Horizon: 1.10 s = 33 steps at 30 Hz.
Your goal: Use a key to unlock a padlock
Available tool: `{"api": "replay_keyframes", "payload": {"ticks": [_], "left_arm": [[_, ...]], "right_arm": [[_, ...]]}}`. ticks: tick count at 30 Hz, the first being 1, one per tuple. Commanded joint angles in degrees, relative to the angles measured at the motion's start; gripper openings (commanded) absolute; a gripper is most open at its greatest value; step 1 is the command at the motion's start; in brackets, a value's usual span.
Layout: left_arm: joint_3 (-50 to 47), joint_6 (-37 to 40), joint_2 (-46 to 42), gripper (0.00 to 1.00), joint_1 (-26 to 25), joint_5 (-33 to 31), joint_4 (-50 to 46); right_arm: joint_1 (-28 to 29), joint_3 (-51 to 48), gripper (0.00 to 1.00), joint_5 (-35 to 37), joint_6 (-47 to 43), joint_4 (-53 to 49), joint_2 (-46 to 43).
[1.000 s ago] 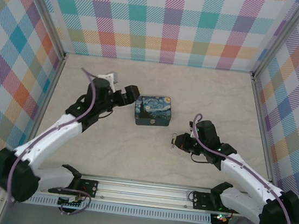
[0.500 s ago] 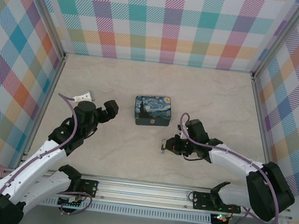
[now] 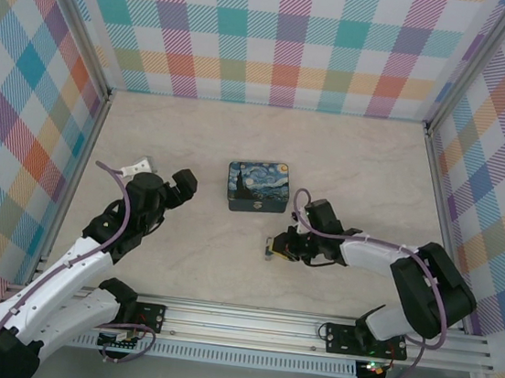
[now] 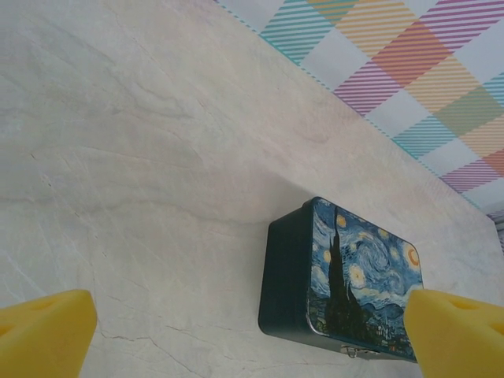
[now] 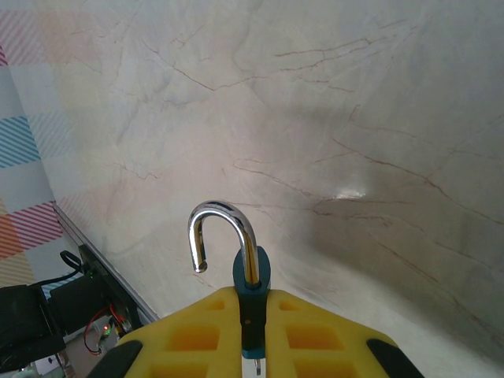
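Right wrist view, lower centre: padlock (image 5: pixel 252 279) clamped between right gripper (image 5: pixel 253 315) jaws, one shackle end free of body; unlocking seemingly done. Left gripper (image 4: pixel 252 331) jaws wide apart, empty.

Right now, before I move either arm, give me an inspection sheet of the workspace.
Surface: pale veined tabletop, no spill seen.
Job's things: padlock has a teal body and its shackle is swung open at one end. The key is too small to make out.
Clutter: tin box, closed, apart from both grippers.
Grippers: left gripper is open, holds nothing and faces the tin box. The right gripper is shut on the padlock.
Cables: purple cable along each arm, no snag seen.
Surroundings: plaid walls on three sides, metal rail at the near edge.
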Motion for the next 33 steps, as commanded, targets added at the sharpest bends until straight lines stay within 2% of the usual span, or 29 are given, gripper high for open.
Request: {"api": "replay_keyframes", "payload": {"ticks": [1, 26, 33], "left_arm": [[-0.6, -0.5, 0.2, 1.00, 0.8, -1.6, -1.9], [-0.4, -0.9, 0.8, 1.00, 1.1, -1.3, -2.0], [0.0, -0.7, 0.5, 1.00, 1.2, -1.3, -2.2]], "right_arm": [[0.4, 0.8, 0.12, -1.8, 0.5, 3.0, 1.8], [0.3, 1.0, 0.25, -0.7, -1.2, 0.3, 2.3], [0.1, 2.4, 0.38, 2.8, -3.5, -5.6, -1.6]]}}
